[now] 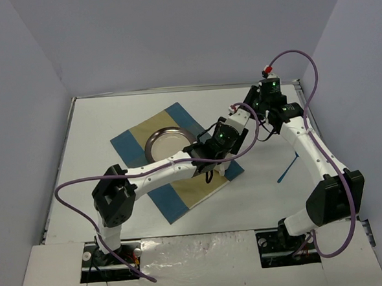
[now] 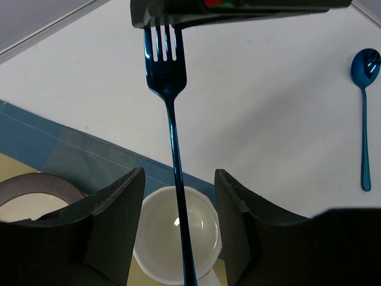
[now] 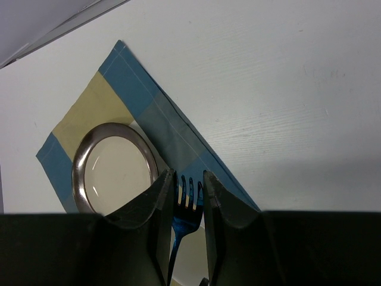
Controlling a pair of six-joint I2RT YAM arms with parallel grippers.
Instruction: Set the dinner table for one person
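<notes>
Jaws of the right gripper (image 3: 188,186) pinch a shiny blue metal fork (image 2: 168,77) at its tines. Jaws of the left gripper (image 2: 178,179) stand spread either side of its handle. Below lies the large white rectangular surface (image 1: 99,126), carrying a blue-and-tan striped mat (image 3: 137,86).

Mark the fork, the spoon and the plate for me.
fork (image 2: 177,173), left wrist view, middle of its handle.
spoon (image 2: 365,63), left wrist view, on its bowl.
plate (image 3: 115,176), right wrist view, bare centre inside the metal rim.
</notes>
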